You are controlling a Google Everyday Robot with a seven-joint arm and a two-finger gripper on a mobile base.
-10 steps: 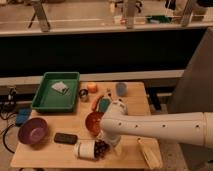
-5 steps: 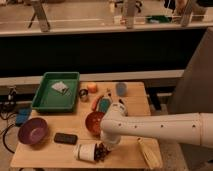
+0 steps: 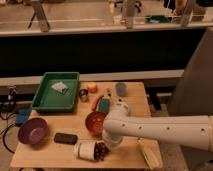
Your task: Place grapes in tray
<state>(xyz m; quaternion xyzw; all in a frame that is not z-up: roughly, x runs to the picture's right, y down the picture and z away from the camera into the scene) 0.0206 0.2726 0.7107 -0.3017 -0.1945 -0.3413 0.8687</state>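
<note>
Hardly moved since before, the gripper (image 3: 107, 146) (state cannot be told) is held at the dark red-purple bunch of grapes (image 3: 102, 150), well apart from the rectangular green plastic tray (image 3: 47, 100); placing is left.

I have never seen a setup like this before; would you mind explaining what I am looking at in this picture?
This is one camera's view, looking down on a wooden table. The thick white tube coming in from the right is the robot's single arm. At its end is the gripper, a two-finger clamp, lowered near the table's front edge right beside the grapes. The grapes lie at the mouth of a white cup that is tipped on its side. Whether the gripper holds them cannot be seen from here. The green tray, where the grapes should go, sits at the far left. A purple bowl, an orange-brown bowl and a dark flat object are also on the table.
</note>
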